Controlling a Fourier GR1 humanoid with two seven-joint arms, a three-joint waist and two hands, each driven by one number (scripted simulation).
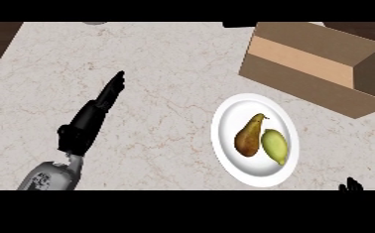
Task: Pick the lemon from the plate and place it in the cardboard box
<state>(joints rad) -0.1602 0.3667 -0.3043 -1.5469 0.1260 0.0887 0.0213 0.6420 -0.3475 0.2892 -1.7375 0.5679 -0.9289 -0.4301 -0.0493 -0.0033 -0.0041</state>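
Two hands are shown. Well left of the plate, the left hand is carried on a grey forearm that enters at the lower edge. It is stretched upward and slightly toward the plate, with its fingers held straight and close together, and nothing is held. On the plate two fruits are laid side by side and touching: a brown pear on the left half and the lemon on the right half. The lemon's long axis is set nearly along the plate's length, a little tilted, with its pointed end turned toward the plate's lower right rim and its blunter end up beside the pear. Above and right of the plate, near its upper rim but apart from it, the open box is set at a slant. Below and right of the plate, only a tip of the right hand is seen at the edge; whether it is open or closed cannot be told.
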